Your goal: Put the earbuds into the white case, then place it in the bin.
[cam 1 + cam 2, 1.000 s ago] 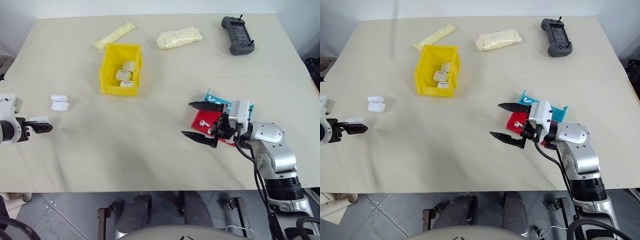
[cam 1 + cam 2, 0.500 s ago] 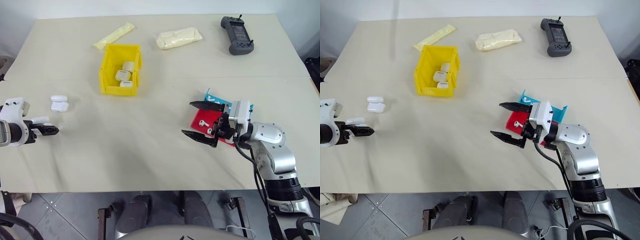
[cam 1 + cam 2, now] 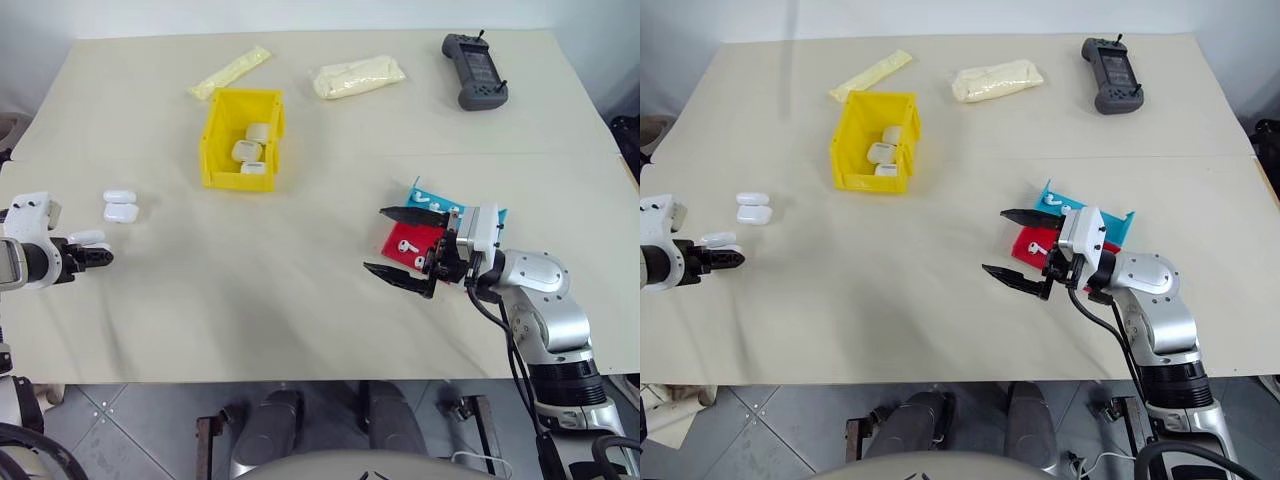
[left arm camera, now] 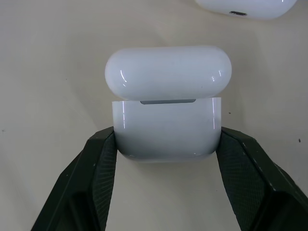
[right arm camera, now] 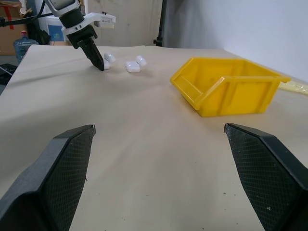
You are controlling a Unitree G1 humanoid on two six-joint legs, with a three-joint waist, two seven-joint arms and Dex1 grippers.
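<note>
In the left wrist view my left gripper (image 4: 166,137) is shut on the white case (image 4: 166,126), one finger on each side of its body. The case's lid (image 4: 168,72) is flipped up. In the head views that gripper (image 3: 95,252) sits near the table's left edge. Tiny white earbuds (image 3: 405,245) lie on a red and teal tray at the right. My right gripper (image 3: 378,240) hangs open just left of that tray, nothing between its fingers. The yellow bin (image 3: 215,130) stands toward the back, left of centre.
One more white case lies just beyond the left gripper. Several white cases (image 3: 247,150) lie in the bin. The red and teal tray (image 3: 420,188) sits behind the right gripper. At the back lie a dark handheld controller (image 3: 476,70) and two pale yellow bags (image 3: 358,75).
My left gripper has shut on the white case. The right arm has stayed where it was, still open.
</note>
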